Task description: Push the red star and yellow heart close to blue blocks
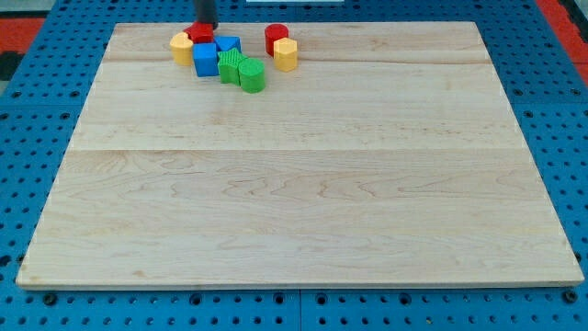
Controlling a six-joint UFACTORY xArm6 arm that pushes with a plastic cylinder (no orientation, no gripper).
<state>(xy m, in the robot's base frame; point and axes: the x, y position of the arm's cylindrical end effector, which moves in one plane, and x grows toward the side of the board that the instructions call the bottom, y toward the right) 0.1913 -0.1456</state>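
Note:
The red star (198, 33) lies near the board's top edge, left of centre, touching the blue blocks. The yellow heart (182, 47) sits just left of it, against the blue cube (205, 59). A second blue block (228, 45) stands right of the red star. My tip (204, 25) is the lower end of the dark rod at the view's top; it stands right behind the red star, at its top edge.
Two green blocks (230, 66) (252, 75) lie just below and right of the blue ones. A red cylinder (277, 38) and a yellow hexagonal block (286, 54) stand to the right. The wooden board (303, 184) rests on a blue pegboard (28, 110).

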